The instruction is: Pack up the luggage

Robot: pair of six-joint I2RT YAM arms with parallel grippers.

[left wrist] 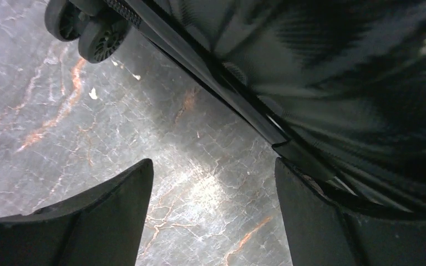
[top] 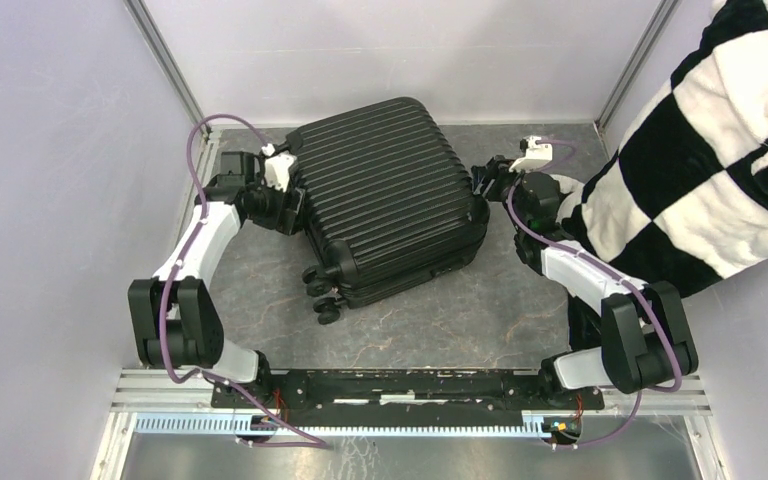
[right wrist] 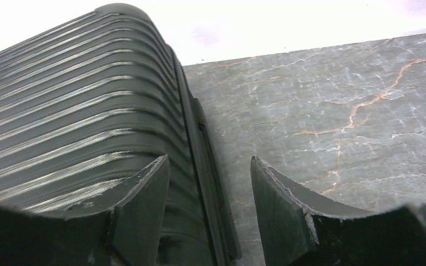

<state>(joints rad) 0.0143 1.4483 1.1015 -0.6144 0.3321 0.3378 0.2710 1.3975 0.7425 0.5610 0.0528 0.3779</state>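
Observation:
The luggage (top: 390,195) is a black ribbed hard-shell suitcase lying closed and flat in the middle of the table, its caster wheels (top: 322,290) toward the front left. My left gripper (top: 290,205) is open at the suitcase's left edge; in the left wrist view (left wrist: 213,183) the shell (left wrist: 338,83) is against the right finger and two wheels (left wrist: 97,39) show at the top left. My right gripper (top: 480,190) is open at the right edge; in the right wrist view (right wrist: 209,172) the jaws straddle the rim of the shell (right wrist: 77,111), nothing held.
The grey marbled tabletop (top: 460,310) is enclosed by white walls at the left, back and right. A black-and-white checked plush cloth hangs at the right, close behind my right arm.

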